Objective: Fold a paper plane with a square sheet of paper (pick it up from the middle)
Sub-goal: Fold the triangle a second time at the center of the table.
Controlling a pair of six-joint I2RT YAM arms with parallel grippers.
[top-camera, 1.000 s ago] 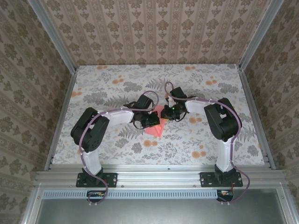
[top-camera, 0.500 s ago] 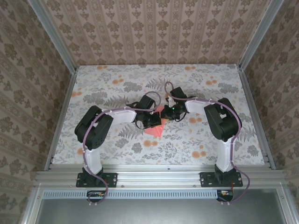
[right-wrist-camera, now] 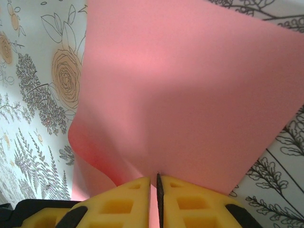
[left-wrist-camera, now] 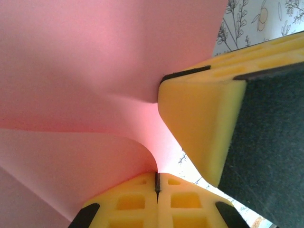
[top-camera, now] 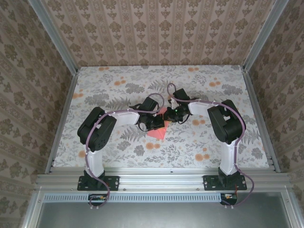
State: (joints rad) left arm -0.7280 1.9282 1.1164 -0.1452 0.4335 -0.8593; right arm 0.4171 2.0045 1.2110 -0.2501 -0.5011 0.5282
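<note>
While both arms met over the middle of the flowered table (top-camera: 213, 80), the left gripper (left-wrist-camera: 157, 176) was pinched shut on an edge of the square sheet of paper (left-wrist-camera: 95, 71), which curled up and away from its yellow fingertips. The right gripper (right-wrist-camera: 157, 179) was slightly open over the coral-pink sheet, which rose from its seam and bowed above the table. One right finger stood just beside the left pair.

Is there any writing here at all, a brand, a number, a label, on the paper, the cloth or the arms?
None to read. The pink paper is plain; the tablecloth has flower and leaf prints, no letters; the left arm and right arm show no legible marking.
</note>
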